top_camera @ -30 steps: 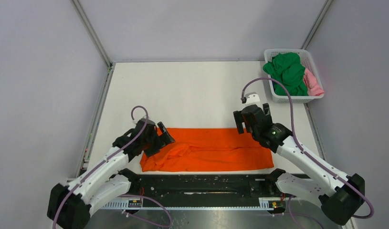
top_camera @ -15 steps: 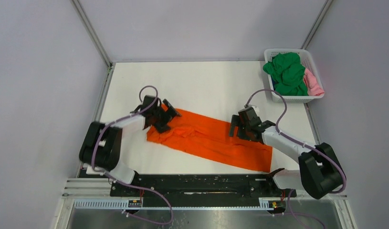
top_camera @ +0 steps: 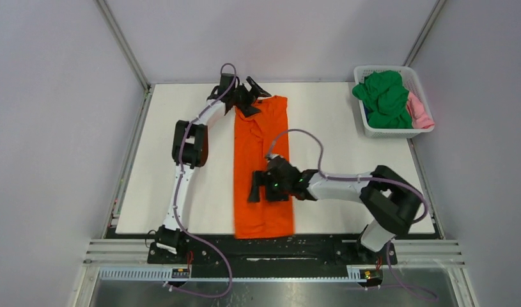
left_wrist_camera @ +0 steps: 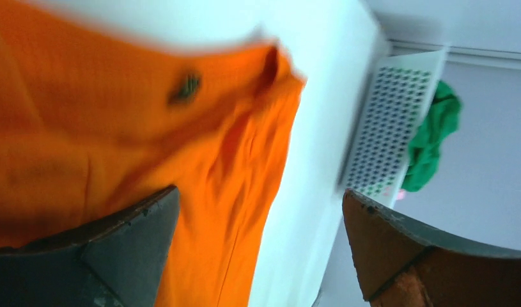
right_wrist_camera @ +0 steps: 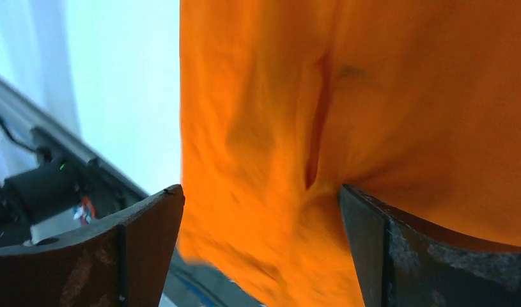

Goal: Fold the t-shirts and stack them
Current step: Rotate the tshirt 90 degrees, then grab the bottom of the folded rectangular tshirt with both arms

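The orange t-shirt (top_camera: 261,166) lies on the white table as a long folded strip that runs from the near edge to the far edge. My left gripper (top_camera: 252,97) is at its far end, with the jaws wide apart over the cloth; the orange cloth (left_wrist_camera: 232,166) lies under the gap, not pinched. My right gripper (top_camera: 257,190) is over the near half of the strip, also wide open above the cloth (right_wrist_camera: 257,147). A green t-shirt (top_camera: 385,93), a pink one (top_camera: 421,112) and a bit of blue (top_camera: 367,115) lie in the basket.
The white lattice basket (top_camera: 398,132) stands at the far right corner and shows in the left wrist view (left_wrist_camera: 392,121). A black rail (top_camera: 277,246) runs along the near table edge. Grey walls close the table at the back and sides.
The orange shirt has turned from lying crosswise near the front edge to lying front to back. My left arm has stretched to the far edge; my right gripper has swung left to the middle.
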Motion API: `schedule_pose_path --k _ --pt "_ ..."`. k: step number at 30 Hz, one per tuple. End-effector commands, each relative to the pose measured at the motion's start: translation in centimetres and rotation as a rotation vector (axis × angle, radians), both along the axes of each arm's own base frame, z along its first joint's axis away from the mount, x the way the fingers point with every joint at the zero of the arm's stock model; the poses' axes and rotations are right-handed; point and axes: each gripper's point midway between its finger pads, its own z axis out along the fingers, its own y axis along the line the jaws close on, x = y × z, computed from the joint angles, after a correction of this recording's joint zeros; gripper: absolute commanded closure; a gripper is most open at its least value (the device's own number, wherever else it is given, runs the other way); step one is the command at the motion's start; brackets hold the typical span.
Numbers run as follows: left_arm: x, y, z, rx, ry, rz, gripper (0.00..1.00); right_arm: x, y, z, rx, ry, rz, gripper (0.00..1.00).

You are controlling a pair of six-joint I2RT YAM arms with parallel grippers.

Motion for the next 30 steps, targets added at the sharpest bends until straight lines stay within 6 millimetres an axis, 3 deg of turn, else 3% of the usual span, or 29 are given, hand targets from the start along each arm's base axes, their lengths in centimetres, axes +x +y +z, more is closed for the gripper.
schedule_pose_path --k 1,3,6,10,12,15,18,21,24,27,28,30 --pt "1.7 -4.3 0.7 -0.279 0.034 -0.116 0.01 -3.3 5.0 1.5 0.057 0.079 0.165 0.01" --pt "2.9 -4.8 1.9 -0.375 -0.017 -0.093 0.01 -2.4 4.5 2.6 0.014 0.027 0.159 0.01" --pt "3.6 -4.4 2.0 -0.346 -0.046 -0.060 0.01 -0.6 2.9 5.0 -0.034 -0.110 0.112 0.00" --pt "3.8 -2.6 1.8 -0.207 -0.042 -0.001 0.01 -0.6 1.2 7.7 0.026 -0.198 0.067 0.01" --pt "4.0 -1.1 2.9 -0.144 -0.052 0.030 0.01 -1.2 0.4 8.6 0.071 -0.219 0.064 0.01" --pt "3.8 2.1 7.1 -0.003 -0.103 0.088 0.01 -2.4 -0.3 8.8 0.164 -0.261 0.082 0.01" --pt "2.4 5.7 12.6 0.167 -0.183 0.133 0.01 -2.5 -1.8 8.3 0.198 -0.266 0.028 0.01" --pt "-0.6 9.3 17.6 0.331 -0.252 0.172 0.01 -3.2 -2.5 8.4 0.222 -0.256 0.033 0.00" --pt "-5.9 12.0 19.4 0.458 -0.249 0.173 0.01 -5.0 -2.2 8.0 0.228 -0.191 0.110 0.02" --pt "-13.2 14.3 17.5 0.529 -0.169 0.175 0.01 -6.7 -1.6 6.7 0.236 -0.099 0.155 0.07" --pt "-16.7 15.3 14.1 0.572 -0.085 0.176 0.01 -7.1 -1.3 6.4 0.241 -0.077 0.162 0.08" --pt "-21.7 16.6 11.4 0.601 -0.057 0.230 0.01 -8.2 -0.8 5.5 0.220 -0.046 0.185 0.11"
